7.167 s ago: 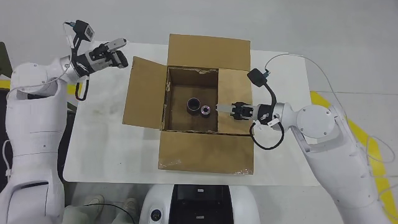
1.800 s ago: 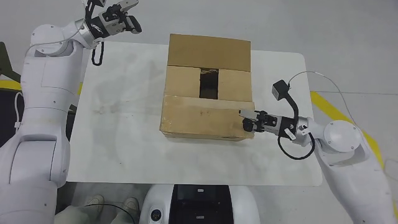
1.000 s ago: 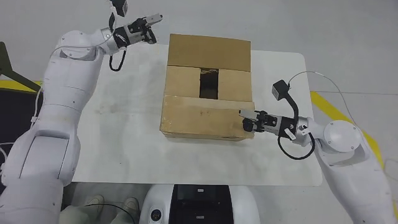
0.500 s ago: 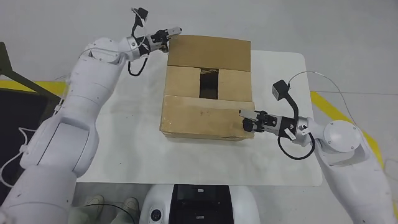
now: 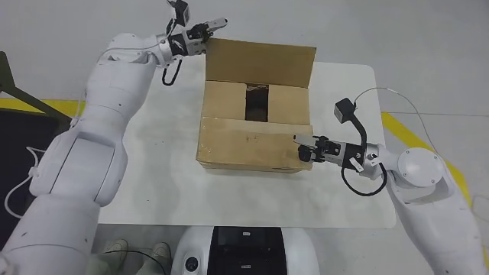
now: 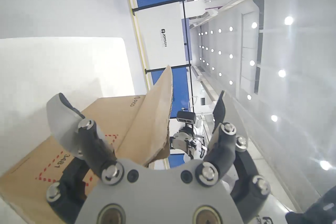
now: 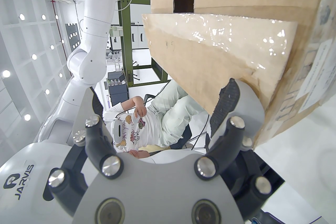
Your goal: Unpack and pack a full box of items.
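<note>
At the far left corner of the cardboard box (image 5: 252, 162), the left gripper (image 5: 216, 24) hovers beyond the tabletop (image 5: 145, 160) edge with its fingers (image 6: 63, 117) spread wide. The left wrist view shows the corner of the far flap (image 5: 260, 61) rising between them, with neither pad closed on it. That flap is lifted at an angle, not lying flat.

Toward the middle, the box stands on the white tabletop, roughly at its centre. The two side flaps, left (image 5: 224, 99) and right (image 5: 289, 103), are folded inward, with a dark gap (image 5: 257, 103) between them. What lies inside cannot be made out through it. The near flap (image 5: 244, 134) is folded down across the front part of the top, its taped surface shiny in the right wrist view.

Farther right, the right gripper (image 5: 302, 147) is at the box's near right corner, arm stretched low over the tabletop. Its fingers are wide apart and hold nothing. One ribbed pad (image 7: 231, 99) rests against the right end of the near flap, and the other hangs free above the box.
</note>
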Controlling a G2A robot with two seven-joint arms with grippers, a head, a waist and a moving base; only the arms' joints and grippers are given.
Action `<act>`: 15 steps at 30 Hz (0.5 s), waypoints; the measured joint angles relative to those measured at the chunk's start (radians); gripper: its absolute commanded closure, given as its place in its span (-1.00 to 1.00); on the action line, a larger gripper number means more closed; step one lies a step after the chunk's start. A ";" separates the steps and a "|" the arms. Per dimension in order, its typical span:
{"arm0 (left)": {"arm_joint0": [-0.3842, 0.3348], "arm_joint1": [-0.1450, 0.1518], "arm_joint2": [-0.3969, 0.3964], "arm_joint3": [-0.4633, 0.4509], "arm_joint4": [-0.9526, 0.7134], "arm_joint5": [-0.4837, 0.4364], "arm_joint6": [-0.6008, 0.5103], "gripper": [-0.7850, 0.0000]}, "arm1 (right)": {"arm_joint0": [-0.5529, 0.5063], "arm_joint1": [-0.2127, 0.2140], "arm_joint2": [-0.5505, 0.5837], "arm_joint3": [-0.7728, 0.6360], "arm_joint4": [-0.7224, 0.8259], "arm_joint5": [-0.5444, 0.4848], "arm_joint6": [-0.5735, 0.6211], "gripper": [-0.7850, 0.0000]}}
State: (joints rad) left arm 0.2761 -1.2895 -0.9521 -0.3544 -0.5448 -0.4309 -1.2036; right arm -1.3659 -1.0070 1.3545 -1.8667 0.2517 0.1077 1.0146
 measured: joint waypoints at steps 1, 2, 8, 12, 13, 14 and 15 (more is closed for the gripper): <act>-0.002 0.000 -0.006 0.002 -0.013 0.003 -0.022 -1.00 | 0.000 0.000 0.000 0.000 0.000 0.000 0.000 -1.00; -0.004 0.001 -0.012 0.004 -0.027 0.007 -0.046 -1.00 | 0.000 0.000 0.000 0.000 0.000 0.000 0.000 -1.00; -0.003 0.008 -0.046 0.003 -0.102 0.073 -0.221 -1.00 | 0.000 0.000 0.000 0.000 0.000 0.000 0.000 -1.00; -0.003 0.016 -0.055 -0.003 -0.121 0.177 -0.330 -1.00 | 0.000 0.000 0.000 0.000 0.000 0.000 0.000 -1.00; 0.001 0.018 -0.053 -0.012 -0.120 0.189 -0.335 -1.00 | 0.000 0.000 0.000 0.000 0.000 0.000 0.000 -1.00; 0.007 0.020 -0.050 -0.025 -0.118 0.199 -0.335 -1.00 | 0.000 0.000 0.000 0.000 0.000 0.000 0.000 -1.00; 0.017 0.023 -0.045 -0.045 -0.115 0.210 -0.333 -1.00 | 0.000 0.000 0.000 0.000 0.000 0.000 0.000 -1.00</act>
State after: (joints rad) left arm 0.2931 -1.2663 -0.9966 -0.3994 -0.6594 -0.2212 -1.5371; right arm -1.3659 -1.0070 1.3545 -1.8667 0.2517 0.1077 1.0146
